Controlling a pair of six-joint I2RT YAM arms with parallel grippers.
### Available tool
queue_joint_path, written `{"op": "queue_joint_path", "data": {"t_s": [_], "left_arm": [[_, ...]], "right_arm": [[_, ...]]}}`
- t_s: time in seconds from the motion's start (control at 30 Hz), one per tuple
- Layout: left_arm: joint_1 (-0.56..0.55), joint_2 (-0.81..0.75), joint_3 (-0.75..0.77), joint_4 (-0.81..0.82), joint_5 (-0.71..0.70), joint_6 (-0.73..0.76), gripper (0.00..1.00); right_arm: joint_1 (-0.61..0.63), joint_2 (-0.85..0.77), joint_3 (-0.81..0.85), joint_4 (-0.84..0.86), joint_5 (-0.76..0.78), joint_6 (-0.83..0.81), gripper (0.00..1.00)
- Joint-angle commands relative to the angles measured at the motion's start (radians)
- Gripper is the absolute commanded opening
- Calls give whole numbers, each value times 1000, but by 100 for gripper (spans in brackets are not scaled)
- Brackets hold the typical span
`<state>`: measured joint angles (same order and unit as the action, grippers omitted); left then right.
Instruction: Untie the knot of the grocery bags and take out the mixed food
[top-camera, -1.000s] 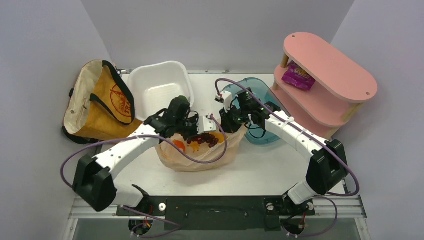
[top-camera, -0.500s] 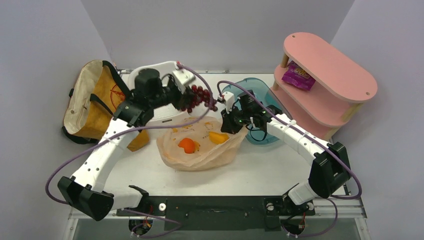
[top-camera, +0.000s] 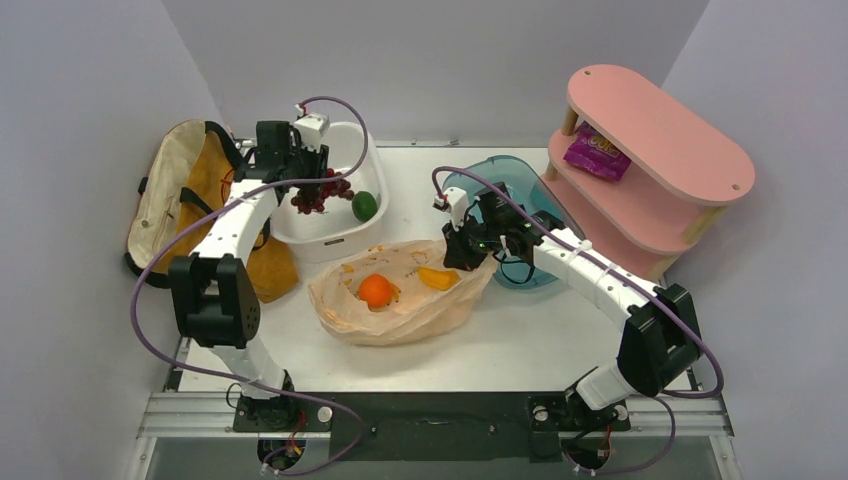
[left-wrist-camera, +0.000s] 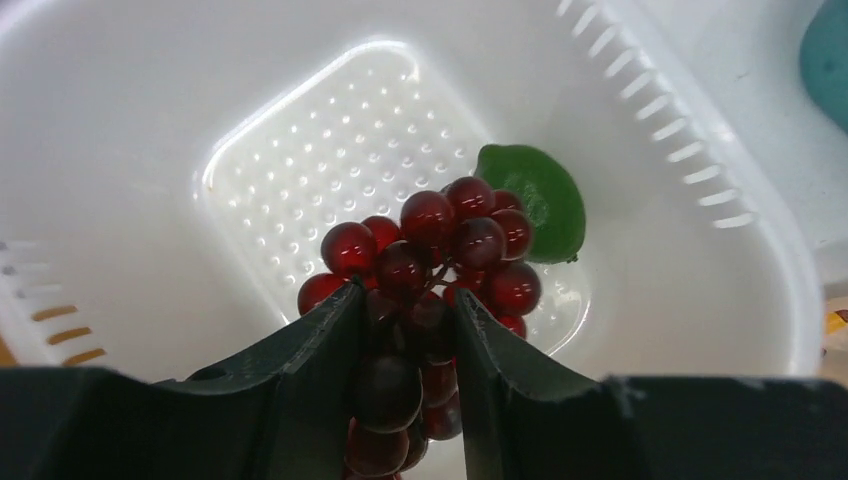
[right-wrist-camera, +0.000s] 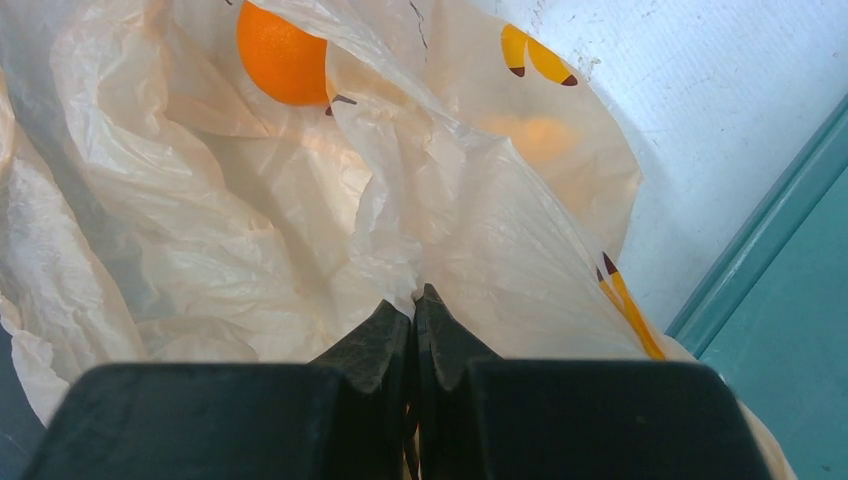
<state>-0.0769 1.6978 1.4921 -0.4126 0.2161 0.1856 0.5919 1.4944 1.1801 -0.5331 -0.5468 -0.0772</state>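
Note:
My left gripper (top-camera: 312, 188) (left-wrist-camera: 405, 300) is opening and letting the dark red grapes (top-camera: 320, 192) (left-wrist-camera: 430, 245) go over the white tub (top-camera: 335, 145) (left-wrist-camera: 150, 120). A small green round fruit (top-camera: 364, 205) (left-wrist-camera: 540, 200) lies in that tub. The peach plastic bag (top-camera: 400, 310) (right-wrist-camera: 200, 230) lies open at the table's middle with an orange (top-camera: 375, 290) (right-wrist-camera: 280, 55) and a yellow pepper (top-camera: 438, 277) inside. My right gripper (top-camera: 462, 255) (right-wrist-camera: 414, 305) is shut on the bag's right edge. The mustard-brown tote (top-camera: 195, 210) stands at the left.
A teal tub (top-camera: 520, 180) (right-wrist-camera: 790, 330) stands behind my right arm. A pink two-tier shelf (top-camera: 660, 130) at the right back holds a purple snack packet (top-camera: 597, 153). Grey walls close in the left, back and right.
My left gripper has lifted the grapes out of the plastic bag and swung them left and back over the white tub. My right gripper has kept its hold on the bag.

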Motion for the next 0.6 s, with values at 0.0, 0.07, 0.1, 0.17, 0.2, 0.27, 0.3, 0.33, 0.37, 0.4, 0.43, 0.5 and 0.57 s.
{"op": "queue_joint_path", "data": {"t_s": [0.0,0.07,0.1,0.17,0.2,0.27,0.3,0.33,0.37,0.4,0.43,0.5,0.57], "left_arm": [[53,25,97,24,55,-47,36],[68,26,100,13,155,-25,40],[69,27,106,-10,198,-11,41],[96,25,111,-45,357,62,51],[106,27,113,-59,441,82,51],[110,21,110,-74,462,96,25],[113,5,94,-54,464,86,11],[127,-22,85,-39,489,81,36],[140,-37,60,6,528,56,49],[149,-76,42,34,558,44,58],[160,-99,4,105,598,9,60],[168,-183,-53,216,630,-41,61],[164,-265,-82,269,607,-81,62]], "right_arm": [[8,-18,53,7,-14,-36,0],[9,-19,55,5,-14,-41,0],[10,-20,55,4,-17,-44,0],[10,-17,55,2,-25,-45,0],[11,-16,56,1,-27,-46,0],[12,-12,60,0,-33,-46,0],[14,-9,61,0,-33,-46,0],[14,-8,65,-3,-33,-47,0],[16,-8,67,-4,-32,-50,0],[16,-10,70,-5,-31,-51,0],[18,-11,73,-7,-30,-55,0],[18,-14,77,-12,-26,-64,0],[19,-20,81,-17,-19,-71,0]]}}
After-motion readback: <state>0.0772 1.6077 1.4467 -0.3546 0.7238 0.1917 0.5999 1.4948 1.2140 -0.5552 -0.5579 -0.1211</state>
